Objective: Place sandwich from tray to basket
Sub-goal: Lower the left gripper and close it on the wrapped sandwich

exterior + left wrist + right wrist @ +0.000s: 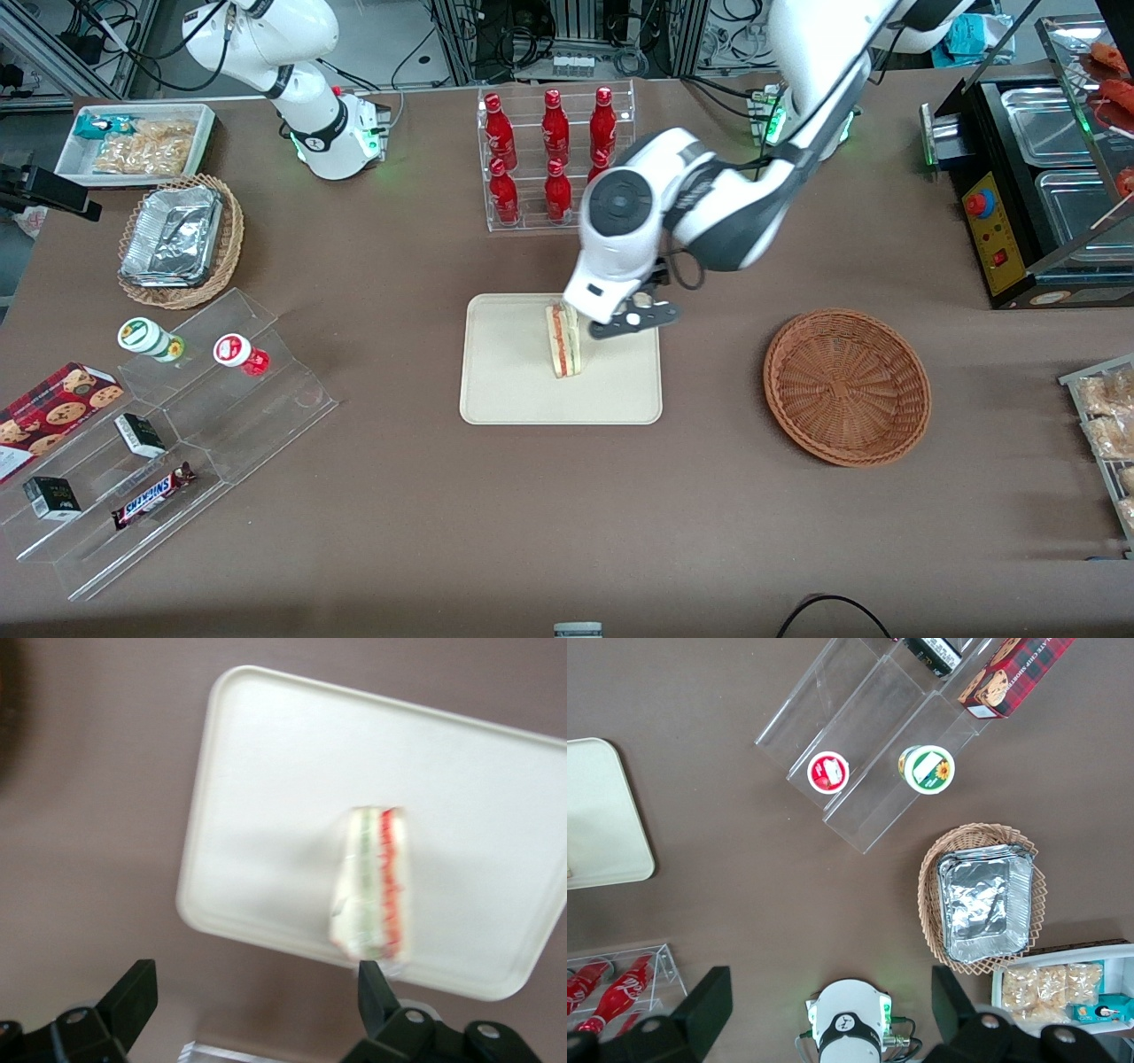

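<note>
Up near the tray [505, 381] with the gripper [257, 967], with wide-apart fingers — go easy on the sandwich [564, 341], likely light and squashy — pinch its middle softly.

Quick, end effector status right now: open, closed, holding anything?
Left end effector: open, holding nothing, up above the table near the tray; the sandwich lies on the tray.

Left gripper [634, 317], fingers parted, above far edge of cream rectangular tray [496, 403]; open passage between tray and round brown wicker basket [846, 387]; clear plastic bin [532, 227] of red bottles [555, 128] obstructs farther off.
</note>
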